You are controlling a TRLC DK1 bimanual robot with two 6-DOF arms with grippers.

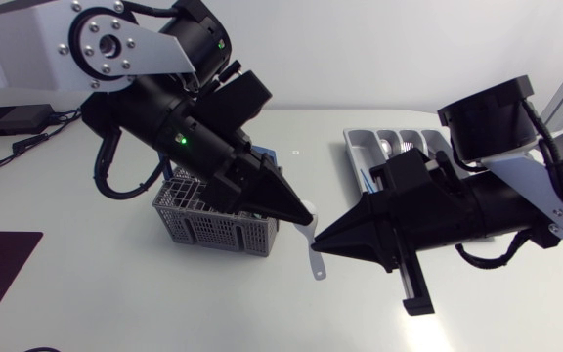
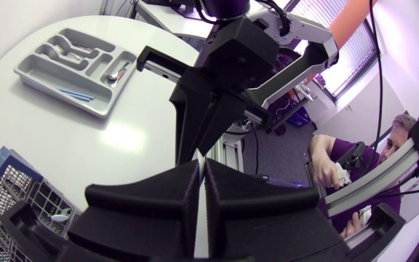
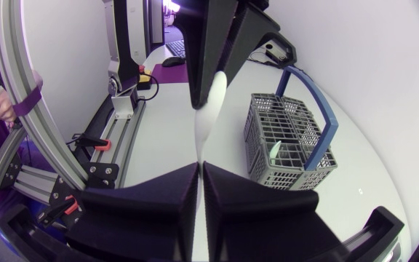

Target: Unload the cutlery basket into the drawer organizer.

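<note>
The left arm [image 1: 154, 93] enters from the upper left of the head view and slopes down toward the centre. Its left gripper [image 1: 303, 208] is pinched tight on the upper end of a white plastic spoon-shaped utensil [image 1: 309, 225], which hangs nearly upright above the table. The right arm [image 1: 497, 205] comes in from the right edge, lying low and pointing left. Its right gripper [image 1: 319, 242] meets the utensil's handle just under the left one. Its fingers are drawn to a narrow slit with the handle running into it, so both claws hold the same piece, tips almost touching.

The grey plastic mesh cutlery basket with a blue handle [image 1: 213, 223] stands left of centre, just beneath the left gripper's body, with a pale item [image 3: 275, 151] inside. The grey compartmented drawer organizer [image 1: 362, 147] lies at upper right, partly hidden behind the right arm. It holds metal cutlery [image 2: 118, 71] and a blue piece [image 2: 75, 93]. Bare white table [image 1: 115, 313] spreads to the right of the dark purple mat in the lower left corner, and below both grippers.
</note>
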